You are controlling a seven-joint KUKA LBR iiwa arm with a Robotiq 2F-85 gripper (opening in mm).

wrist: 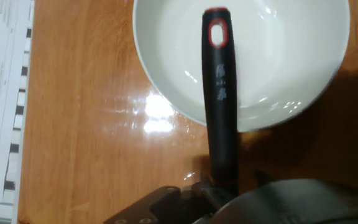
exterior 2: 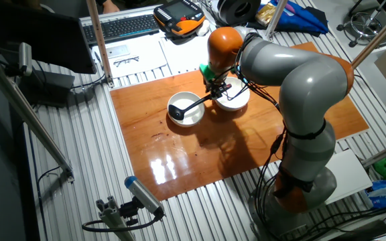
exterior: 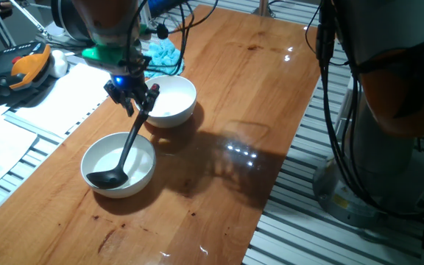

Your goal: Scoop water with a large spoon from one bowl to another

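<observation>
Gripper: the gripper (exterior: 132, 94) hangs over the gap between the two bowls, and its fingers are opening around the upper part of the spoon handle.
Spoon: the black spoon (exterior: 121, 156) slopes down from the gripper; its round scoop (exterior: 106, 179) sits inside the near bowl, against the near-left part of the bowl.
Handle end: in the hand view the handle (wrist: 219, 93) runs up the middle of the picture, and its red-ringed hole (wrist: 217, 32) lies over the far bowl.
Near bowl: a white bowl (exterior: 145, 168) on the wooden table, holding the scoop; I cannot tell how much water is in it.
Far bowl: a second white bowl (exterior: 184, 96) just beside the first one, behind the gripper; in the hand view its inside (wrist: 278, 56) shows small bright reflections, perhaps from water.
Table: brown wood (exterior: 219, 147), glossy, with light spots to the right of the bowls.
Arm: the grey arm (exterior 2: 293, 87) bends over the table from the right side in the other fixed view.
Papers: white sheets (exterior: 54, 96) lie left of the table.
</observation>
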